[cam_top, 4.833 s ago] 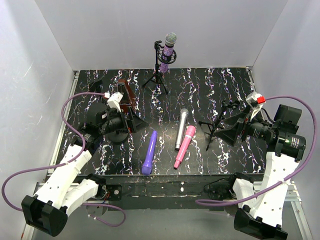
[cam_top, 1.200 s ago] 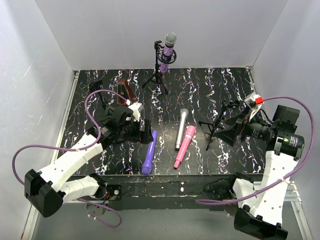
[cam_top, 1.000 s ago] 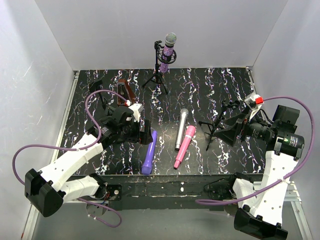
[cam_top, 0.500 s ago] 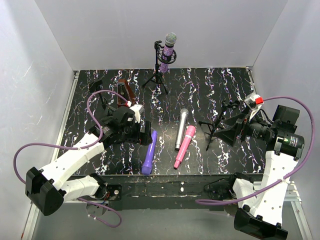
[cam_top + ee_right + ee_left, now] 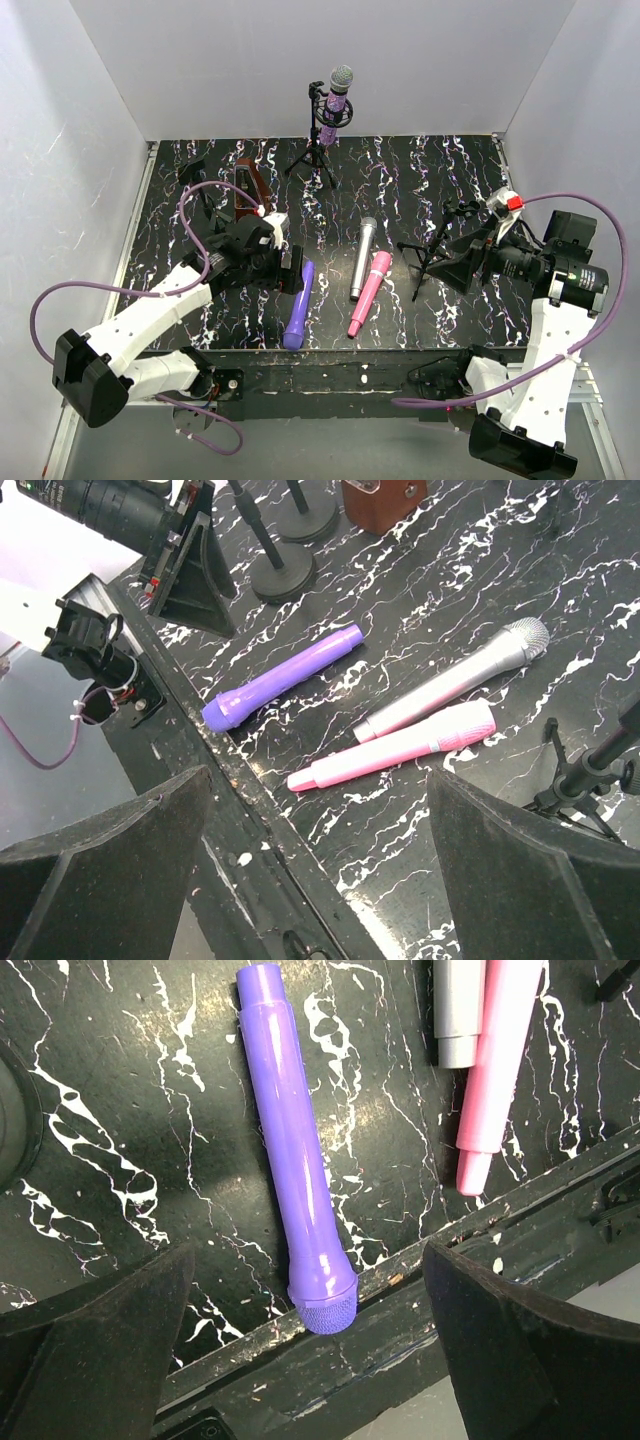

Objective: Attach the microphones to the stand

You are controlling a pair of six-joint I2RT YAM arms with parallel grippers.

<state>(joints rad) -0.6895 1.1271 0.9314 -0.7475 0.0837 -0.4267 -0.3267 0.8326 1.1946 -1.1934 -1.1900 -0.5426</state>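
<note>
- Left arm has swung in from beside the dark red box; left gripper now hangs over the violet microphone, fingers spread wide on either side of it and pinching nothing.
- How high it hangs above the mic is hard to tell.
- Violet microphone lies flat on the worktop, head at the near edge.
- Glittery purple microphone is already clipped upright in the tall stand at the back.
- Silver-grey microphone and pink microphone lie side by side right of centre, touching or almost touching, well apart from the violet one.
- Small stand further right is empty.
- Right gripper has barely shifted; it is spread wide just beside that stand and holds nothing.
- Risk: the violet body is smooth and round, so an off-centre squeeze could roll it or squirt it out.
- Risk: its head sits at the worktop lip, so a nudge that way could tip it over the edge.
- Risk: a grip too close to the head end could let the tail droop and miss the clip.
</note>
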